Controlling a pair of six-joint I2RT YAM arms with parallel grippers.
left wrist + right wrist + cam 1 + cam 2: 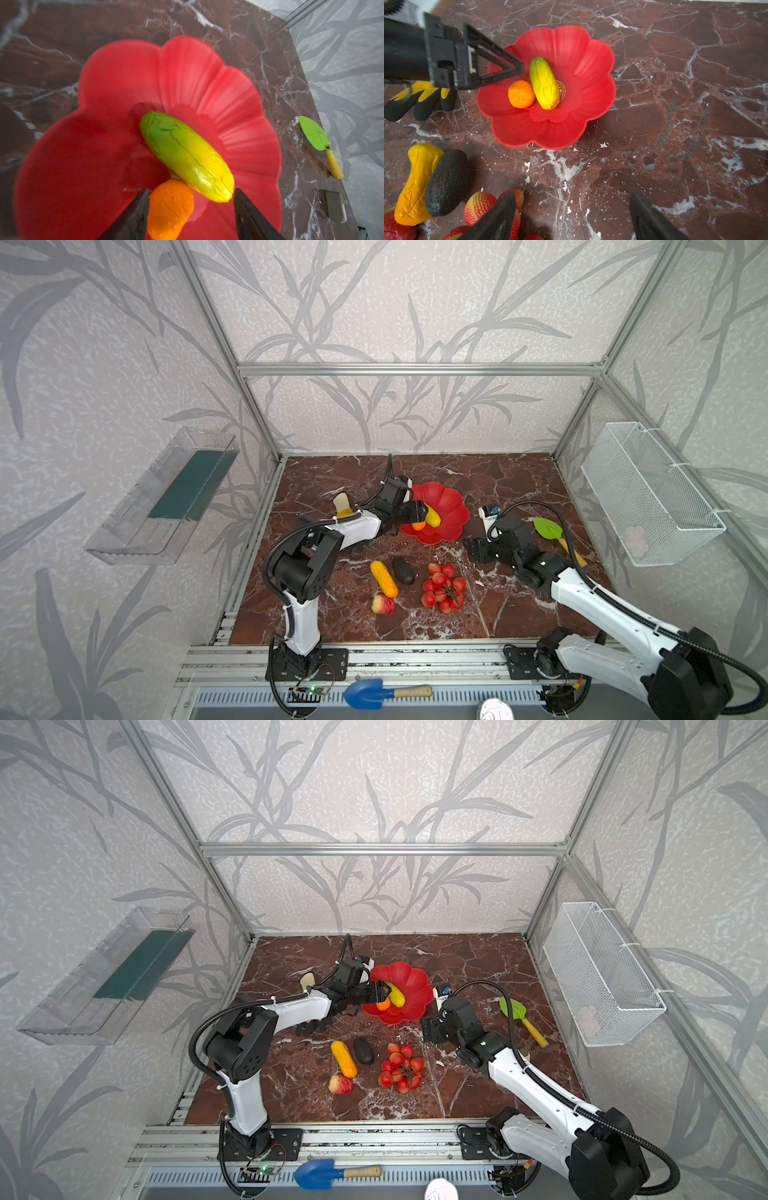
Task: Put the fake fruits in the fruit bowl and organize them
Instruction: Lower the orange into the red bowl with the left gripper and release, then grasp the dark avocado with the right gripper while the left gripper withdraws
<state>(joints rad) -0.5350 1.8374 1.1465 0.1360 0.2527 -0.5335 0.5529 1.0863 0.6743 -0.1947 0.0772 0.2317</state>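
A dark red marble tabletop [519, 489] fills the floor of a cell with leaf-patterned grey walls; a wire basket [648, 493] hangs on one side wall and a clear tray [166, 497] on the other. The fruit bowl [571, 52] stands toward the back of the tabletop, near its middle. In it lie the orange ball [521, 94] and the yellow-green oblong [544, 83], touching; the oblong partly covers the gold emblem [561, 90]. The left hand [191, 190] hangs over the bowl's rim, released, its fingers [133, 216] spread wide. The orange ball sits below them and is not gripped. The right hand [572, 195] hovers low beside the bowl, also spread, with bare marble between its fingers. Nearer the front, outside the bowl, the yellow-orange oblong [384, 578] and the dark avocado [403, 571] lie side by side. The red-yellow apple [382, 604] is just in front of them, and the bunch of red berries [444, 588] is close by. A yellow-and-black glove [419, 99] lies under the left arm, and a green trowel [548, 528] lies beyond the right hand.
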